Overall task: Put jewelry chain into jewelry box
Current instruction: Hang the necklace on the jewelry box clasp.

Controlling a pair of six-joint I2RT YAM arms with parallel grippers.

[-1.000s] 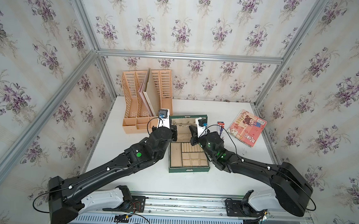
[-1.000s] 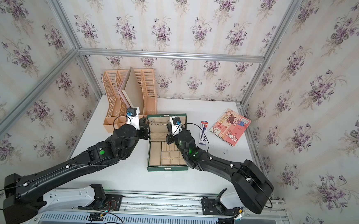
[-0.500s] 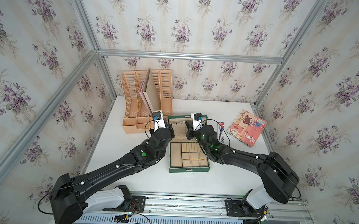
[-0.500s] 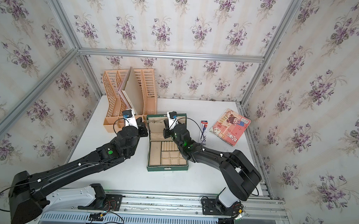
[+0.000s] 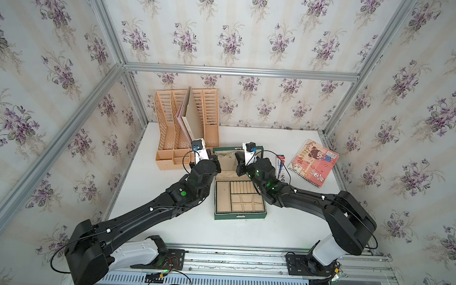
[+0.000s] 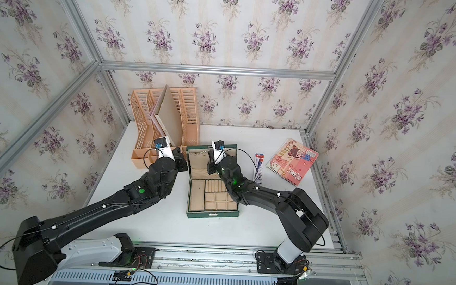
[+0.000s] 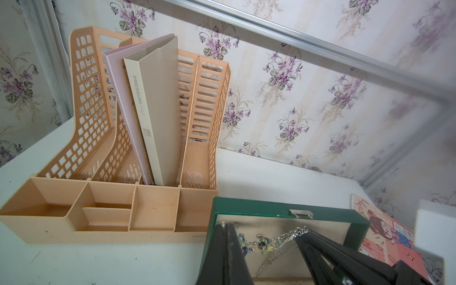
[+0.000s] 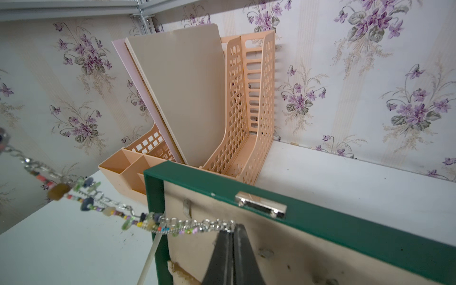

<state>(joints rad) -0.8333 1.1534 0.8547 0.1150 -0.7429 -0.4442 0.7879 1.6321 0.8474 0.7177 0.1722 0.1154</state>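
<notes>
The dark green jewelry box (image 5: 240, 217) (image 6: 211, 215) stands open mid-table, its beige-lined lid (image 7: 246, 204) (image 8: 320, 222) upright at the far end. The jewelry chain (image 8: 172, 225) (image 7: 271, 241), silver links with small coloured beads, is stretched across in front of the lid's lining and shows faintly in both top views (image 5: 226, 154) (image 6: 199, 152). My left gripper (image 7: 225, 225) (image 5: 213, 155) is shut on the beaded end at the lid's left edge. My right gripper (image 8: 233, 228) (image 5: 237, 158) is shut on the link end near the lid's middle.
A peach file organizer (image 5: 187, 124) holding folders stands just behind and left of the box. A pen (image 5: 279, 165) and a pink spiral notebook (image 5: 313, 162) lie right of the box. Flowered walls close in the table's back and sides.
Both wrists have shifted a little left and toward the lid, with the chain still held between them. Both grippers stay shut.
</notes>
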